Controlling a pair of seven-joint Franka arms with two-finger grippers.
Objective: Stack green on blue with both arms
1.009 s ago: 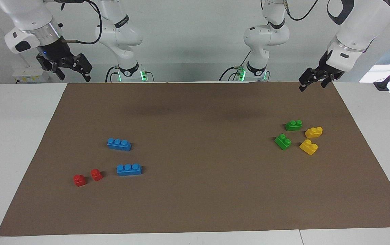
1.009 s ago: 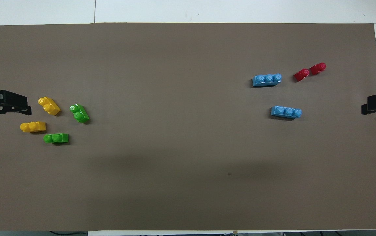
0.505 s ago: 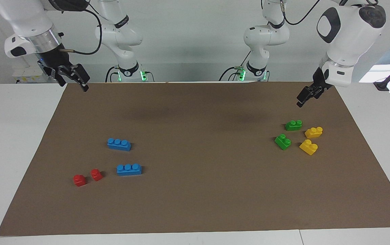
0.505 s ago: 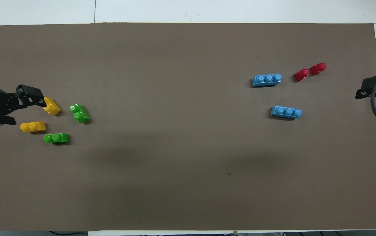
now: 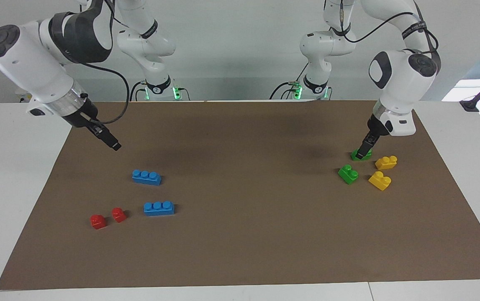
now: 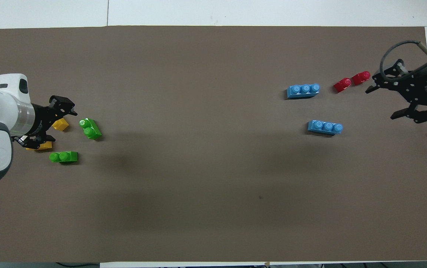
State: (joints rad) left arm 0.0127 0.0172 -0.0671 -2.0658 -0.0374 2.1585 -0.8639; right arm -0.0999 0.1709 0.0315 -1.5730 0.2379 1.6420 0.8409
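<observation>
Two green bricks lie at the left arm's end of the mat: one (image 5: 348,174) (image 6: 90,128) farther from the robots, one (image 5: 355,157) (image 6: 63,157) nearer. My left gripper (image 5: 364,153) (image 6: 60,124) hangs open over this cluster. It covers part of the nearer green brick in the facing view. Two blue bricks (image 5: 146,177) (image 5: 158,207) lie at the right arm's end, also seen from overhead (image 6: 325,127) (image 6: 303,90). My right gripper (image 5: 114,145) (image 6: 379,104) is open in the air over the mat near that end, holding nothing.
Two yellow bricks (image 5: 386,162) (image 5: 380,180) lie beside the green ones, partly under the left gripper from overhead. Two red bricks (image 5: 98,221) (image 5: 119,215) lie beside the farther blue brick. Everything rests on a brown mat (image 5: 240,251) on a white table.
Both arms came down and inward. The left gripper dropped from the mat's corner to the green and yellow bricks. The right gripper swung in over the mat. No brick moved.
</observation>
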